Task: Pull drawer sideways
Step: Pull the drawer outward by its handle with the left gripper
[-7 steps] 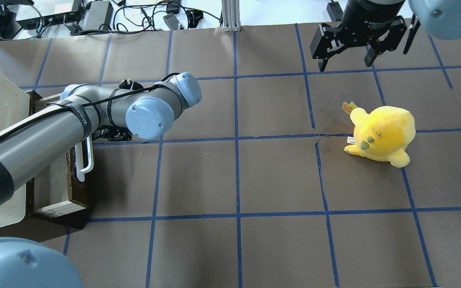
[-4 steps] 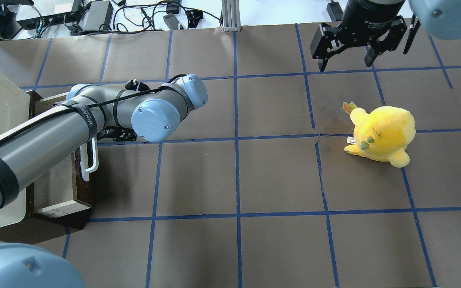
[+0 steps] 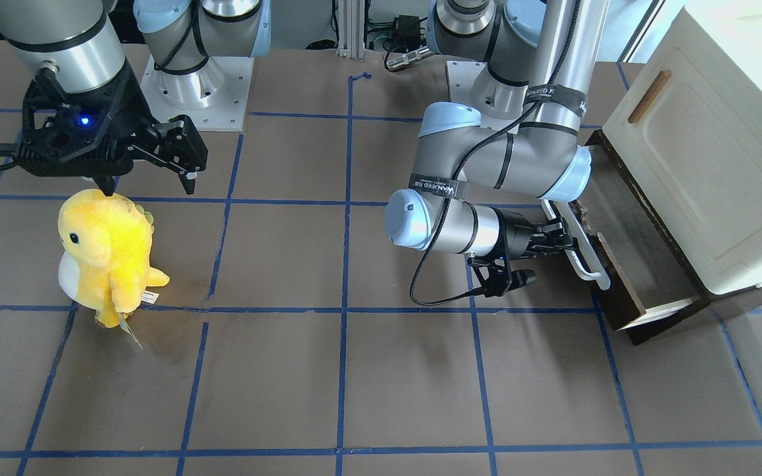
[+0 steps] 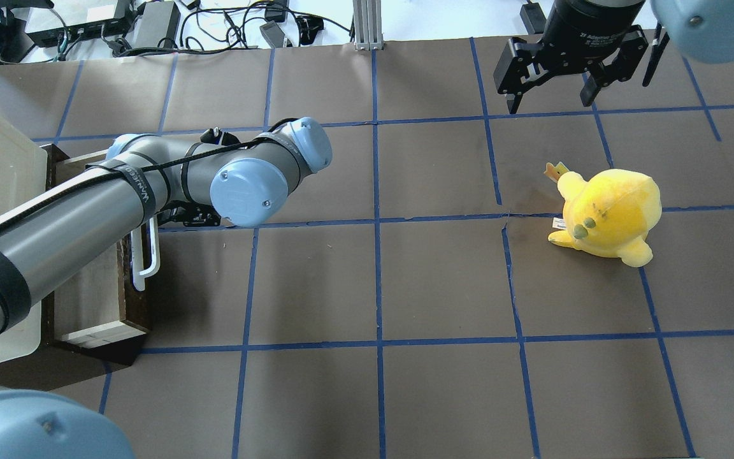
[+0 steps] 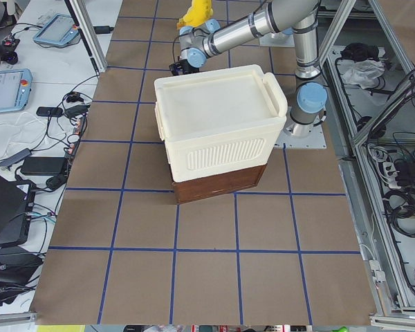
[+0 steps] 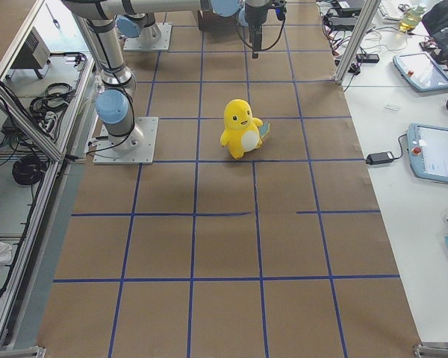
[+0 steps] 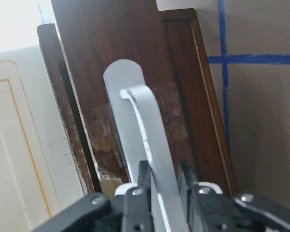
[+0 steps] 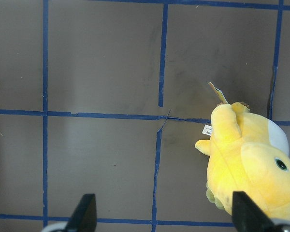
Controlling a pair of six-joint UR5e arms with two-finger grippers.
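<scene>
The drawer [image 3: 612, 281] has a dark brown wooden front and a long white bar handle [image 3: 585, 256]. It stands partly pulled out from under the cream-white cabinet [image 3: 705, 152]. In the overhead view the drawer front [image 4: 142, 299] and its handle [image 4: 145, 258] lie at the left. My left gripper [image 3: 563, 239] is shut on the handle; the left wrist view shows both fingers [image 7: 135, 195] pressed against the white bar [image 7: 152, 140]. My right gripper [image 4: 550, 102] is open and empty, hovering far right, away from the drawer.
A yellow plush toy [image 4: 606, 213] stands on the brown mat, under and in front of the right gripper; it also shows in the right wrist view [image 8: 246, 164]. Cables and boxes [image 4: 118, 25] lie beyond the table's far edge.
My left arm has moved toward the table's middle with the handle in its grip. The drawer has slid a little further out of the cabinet. The right arm has not moved.
</scene>
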